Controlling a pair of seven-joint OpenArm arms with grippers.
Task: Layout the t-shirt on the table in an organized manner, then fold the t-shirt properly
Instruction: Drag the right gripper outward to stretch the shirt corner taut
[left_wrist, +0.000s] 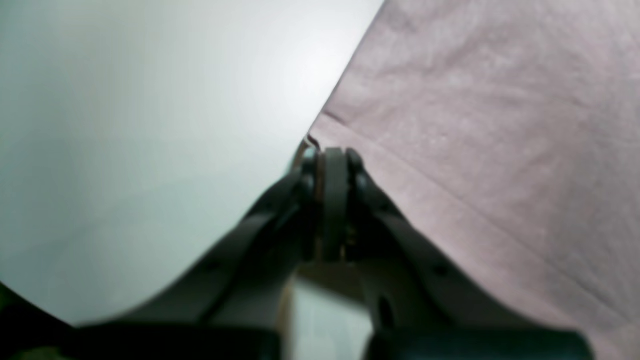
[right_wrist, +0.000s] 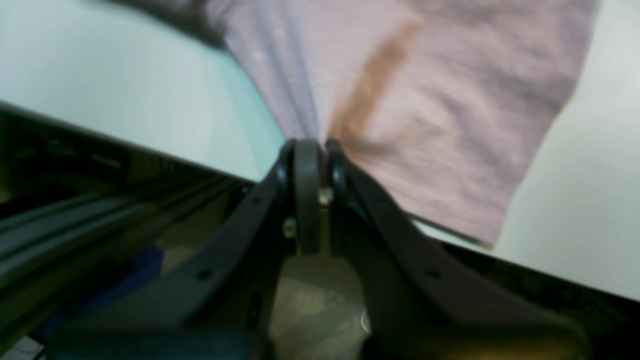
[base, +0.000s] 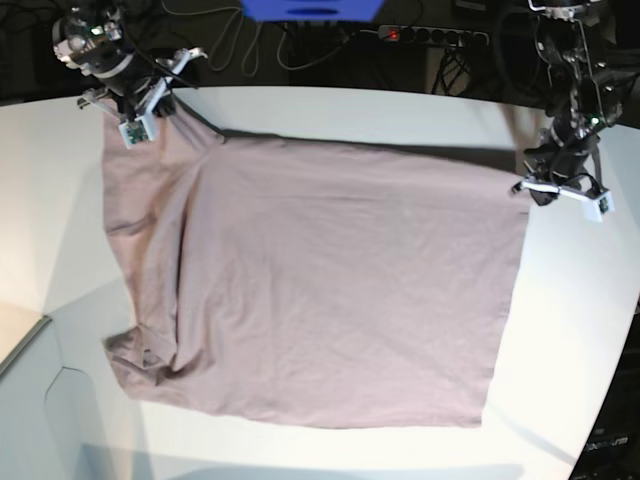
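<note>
Both wrist views are soft and out of focus; we can't make out weave or print on the t-shirt (left_wrist: 490, 125). In the left wrist view the left gripper (left_wrist: 334, 152) hides the cloth corner it pinches, and the shirt runs off the top and right edges. In the right wrist view the right gripper (right_wrist: 309, 145) covers its pinch point; dark clutter below the table (right_wrist: 125, 90) edge is unreadable. In the base view both arms are cut off at the top, and the shirt's underside is hidden.
</note>
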